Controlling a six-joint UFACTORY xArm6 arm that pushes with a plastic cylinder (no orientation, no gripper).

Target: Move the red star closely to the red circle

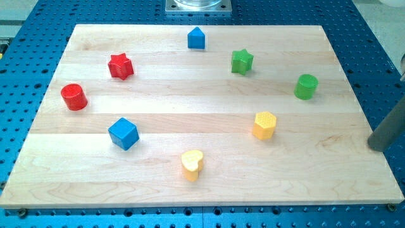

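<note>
Nearest the view's bottom lies the yellow heart [192,164], with the blue cube [123,133] up and left of it and the yellow hexagon [264,125] up and right. Farther up-left of that heart, the red star [120,66] sits near but apart from the red circle [74,97], just up-right of it. Far right of the heart, my rod [391,130] is cut off by the frame; my tip [378,147] touches no block, and it has no jaws to hold anything.

The pale wooden bench [209,183] carries eight blocks, all apart from one another. At the view's left lie the red star [120,66], the red circle [74,97] below it, and a blue cube [123,133]; a blue house-shaped block [197,38] sits near the top edge. To the right are a green star [241,61], a green cylinder [305,87], a yellow hexagon [264,125] and a yellow heart [192,164].
</note>
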